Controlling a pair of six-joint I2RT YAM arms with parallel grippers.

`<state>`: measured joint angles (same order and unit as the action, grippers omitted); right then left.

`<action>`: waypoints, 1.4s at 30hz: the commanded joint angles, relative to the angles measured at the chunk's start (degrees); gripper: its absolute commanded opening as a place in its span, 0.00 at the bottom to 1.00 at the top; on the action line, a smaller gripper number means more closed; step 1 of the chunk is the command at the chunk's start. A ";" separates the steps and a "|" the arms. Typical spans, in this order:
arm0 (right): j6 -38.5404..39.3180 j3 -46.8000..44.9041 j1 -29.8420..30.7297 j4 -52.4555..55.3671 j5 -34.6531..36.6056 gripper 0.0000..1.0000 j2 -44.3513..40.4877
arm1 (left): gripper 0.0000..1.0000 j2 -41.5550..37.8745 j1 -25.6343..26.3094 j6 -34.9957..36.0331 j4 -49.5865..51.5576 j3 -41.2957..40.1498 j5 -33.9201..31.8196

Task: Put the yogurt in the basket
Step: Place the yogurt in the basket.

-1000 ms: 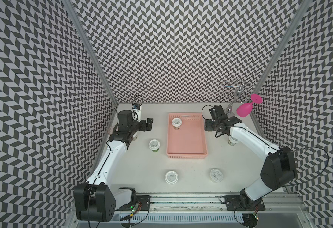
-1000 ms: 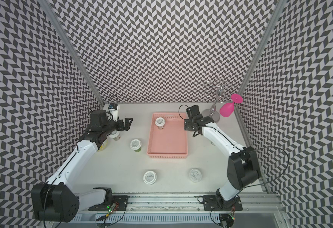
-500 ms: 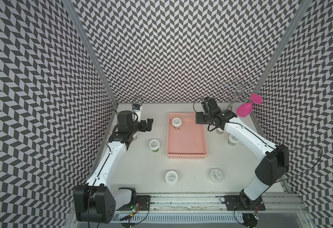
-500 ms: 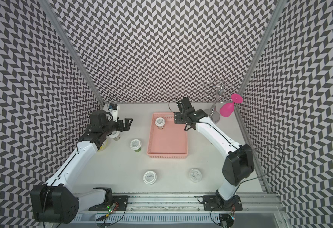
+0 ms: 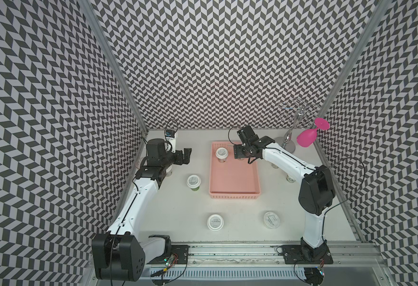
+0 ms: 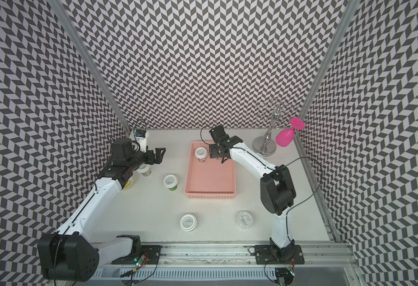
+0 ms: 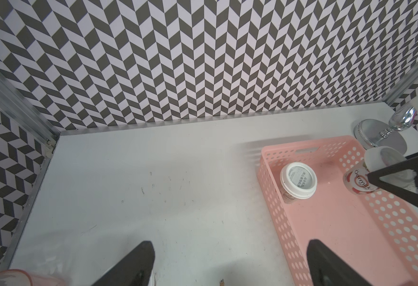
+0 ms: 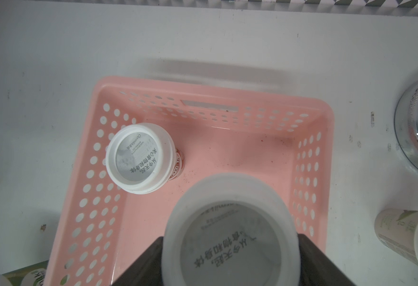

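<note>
A: State of the right gripper (image 8: 230, 241)?

B: Clenched on the held cup (image 7: 360, 184), dark fingers (image 8: 143, 267) pressed against both sides, white lid up.

A: Where, in a top view?

B: Just above the middle of the frame, over the far right corner of the basket (image 5: 235, 178). Inside the walls, going by the wrist views. Not resting on the basket floor but hanging clear of it.

A: And the left gripper (image 5: 187, 156)?

B: Released, fingers (image 7: 138, 262) spread wide with nothing between. Left of the basket in both top views, above the table (image 5: 242, 218).

A: Other yogurt?

B: Basket cup (image 5: 221, 153) upright in the far left corner of the basket, near the held cup, not touching. Green cup (image 5: 193, 182) on the table just left of the basket. White-lid cup (image 5: 215, 222) and grey-lid cup (image 5: 272, 220) lower in the frame, well apart, both outside the basket. Hidden cup (image 5: 290, 177) right of the basket, partly behind the right arm. Shadowed cup (image 6: 144, 170) under the left wrist.

A: Anything else?

B: Magenta glass (image 5: 306, 138) beside the chrome rack (image 5: 288, 144), upper right of the table. Pinkish tumbler (image 7: 7, 278) close by the left arm, only partly seen.
</note>
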<state>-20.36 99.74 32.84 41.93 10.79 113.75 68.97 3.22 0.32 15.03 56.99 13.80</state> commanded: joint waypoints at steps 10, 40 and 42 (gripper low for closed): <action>1.06 6.37 0.16 -1.62 -0.02 0.79 9.63 | 1.00 -0.90 -0.49 -0.07 -1.48 -0.83 0.52; 1.64 10.09 -0.50 -1.57 -0.22 0.86 14.02 | 1.00 -1.04 -0.59 -0.13 -1.50 -0.84 0.51; 1.62 9.96 -0.41 -1.55 -0.19 0.88 13.52 | 1.00 -1.03 -0.59 -0.07 -1.41 -0.78 0.47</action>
<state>-19.18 110.45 32.42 41.78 9.65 129.45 68.97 2.96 0.32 14.63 56.14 13.80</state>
